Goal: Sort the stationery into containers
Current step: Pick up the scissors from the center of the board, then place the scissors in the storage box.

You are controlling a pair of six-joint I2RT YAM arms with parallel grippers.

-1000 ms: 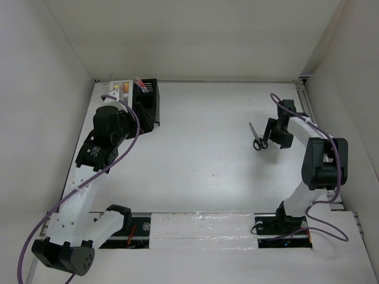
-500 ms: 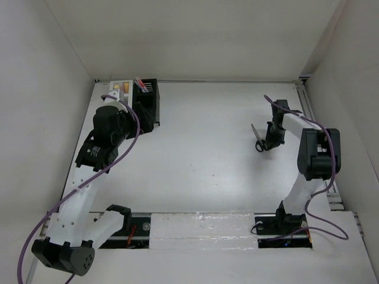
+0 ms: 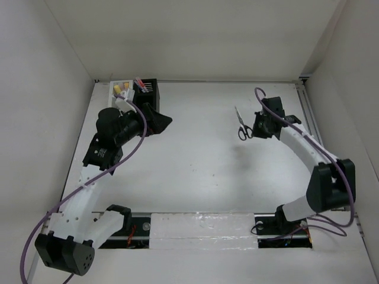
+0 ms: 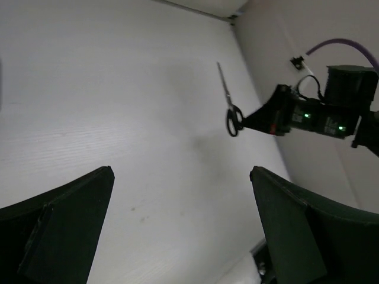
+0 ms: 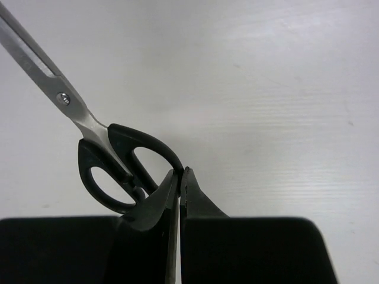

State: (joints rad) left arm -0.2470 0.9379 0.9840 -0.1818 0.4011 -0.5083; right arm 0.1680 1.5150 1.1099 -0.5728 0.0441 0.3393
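The small black-handled scissors hang above the right half of the table, blades pointing to the back. My right gripper is shut on the rim of one handle loop, and the steel blades run up to the left in the right wrist view. The same scissors show in the left wrist view. The joined containers stand at the back left: the white box holds yellow and orange pens, the black box holds reddish ones. My left gripper stands open and holds nothing, just in front of them.
White walls close in the table on the left, back and right. A metal rail runs along the right edge. The arm bases and a taped strip lie along the near edge.
My right gripper closed on the scissors' handle, then lifted them and carried them left and toward the back. My left wrist swung to face right, still partly covering the containers.
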